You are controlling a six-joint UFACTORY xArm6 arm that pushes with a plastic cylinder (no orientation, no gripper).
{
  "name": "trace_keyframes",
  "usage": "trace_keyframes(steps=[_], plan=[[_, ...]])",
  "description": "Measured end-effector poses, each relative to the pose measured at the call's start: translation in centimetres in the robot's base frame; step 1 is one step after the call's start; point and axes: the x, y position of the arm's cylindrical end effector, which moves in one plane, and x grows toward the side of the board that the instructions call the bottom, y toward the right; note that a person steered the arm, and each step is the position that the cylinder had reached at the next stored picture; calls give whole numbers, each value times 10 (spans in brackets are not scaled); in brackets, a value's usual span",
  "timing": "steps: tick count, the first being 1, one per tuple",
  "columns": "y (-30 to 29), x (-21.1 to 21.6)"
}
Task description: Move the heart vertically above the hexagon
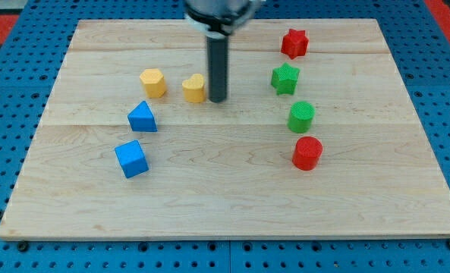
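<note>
The yellow heart (194,88) lies on the wooden board, left of centre in the view's upper half. The yellow hexagon (153,82) lies a short way to its left, at about the same height in the view. My tip (218,100) stands right next to the heart's right side, touching it or nearly so. The dark rod rises from there to the view's top.
A blue triangular block (142,117) and a blue cube (131,158) lie below the hexagon. On the right, top to bottom: red star (294,43), green star (284,78), green cylinder (301,117), red cylinder (307,152). The wooden board (232,205) rests on a blue pegboard.
</note>
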Motion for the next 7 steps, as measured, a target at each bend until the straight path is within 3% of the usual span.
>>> trace_keyframes(steps=[2,3,4,5,6,7], plan=[[-30,-38],[15,-16],[16,7],[-48,4],[-45,-13],[-61,-56]])
